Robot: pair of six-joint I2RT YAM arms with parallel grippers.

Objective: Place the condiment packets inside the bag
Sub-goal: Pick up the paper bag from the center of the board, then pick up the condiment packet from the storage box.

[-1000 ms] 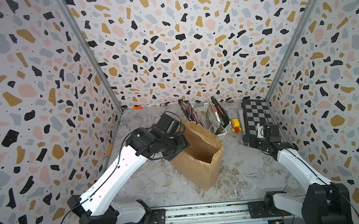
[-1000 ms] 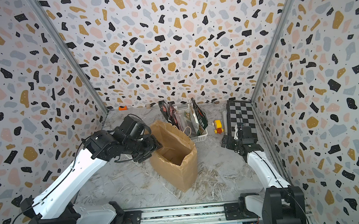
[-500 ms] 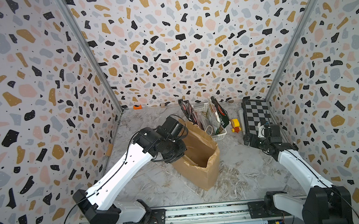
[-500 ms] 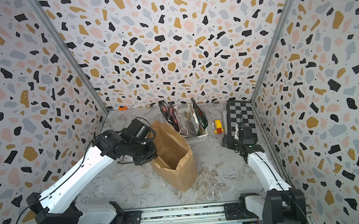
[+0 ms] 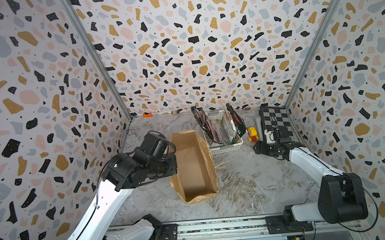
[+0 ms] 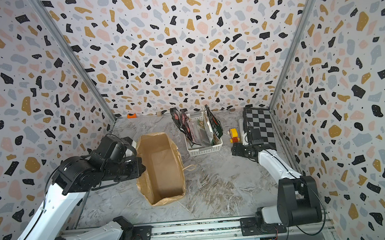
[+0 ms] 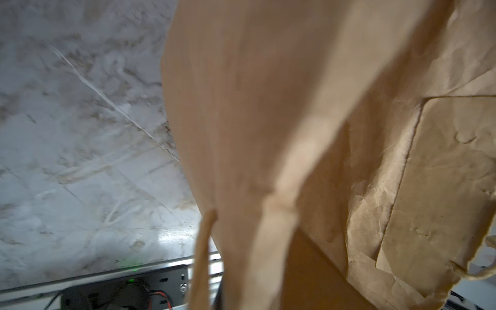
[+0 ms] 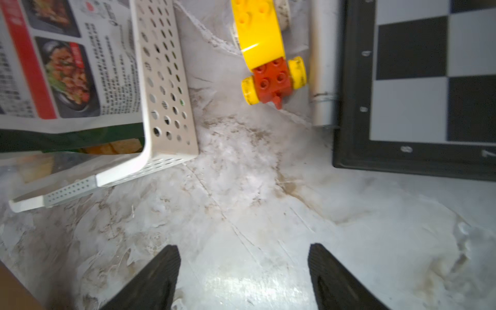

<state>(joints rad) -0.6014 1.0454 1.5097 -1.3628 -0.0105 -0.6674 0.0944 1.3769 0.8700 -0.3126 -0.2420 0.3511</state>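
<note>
The brown paper bag (image 5: 192, 162) (image 6: 161, 166) stands open-mouthed mid-table and looks empty inside. My left gripper (image 5: 172, 163) is at the bag's left rim, shut on the paper; in the left wrist view the bag wall (image 7: 268, 107) fills most of the frame and hides the jaws. The condiment packets, a black-red one (image 5: 207, 126) and a green one (image 5: 233, 122), stand upright in the white basket (image 5: 226, 147). A cream packet (image 8: 53, 67) shows in the right wrist view. My right gripper (image 8: 244, 257) hovers open over bare table, right of the basket, holding nothing.
A yellow-red toy (image 5: 252, 133) (image 8: 265, 53) lies between the basket (image 8: 166, 80) and a grey tube (image 8: 322, 80). A chessboard (image 5: 277, 119) (image 8: 429, 80) lies in the back right corner. Patterned walls close three sides; a metal rail runs along the front.
My left gripper shut on the bag's left rim and the bag swung away from the basket to stand lengthwise. The right gripper's jaws narrowed a little; that arm barely moved.
</note>
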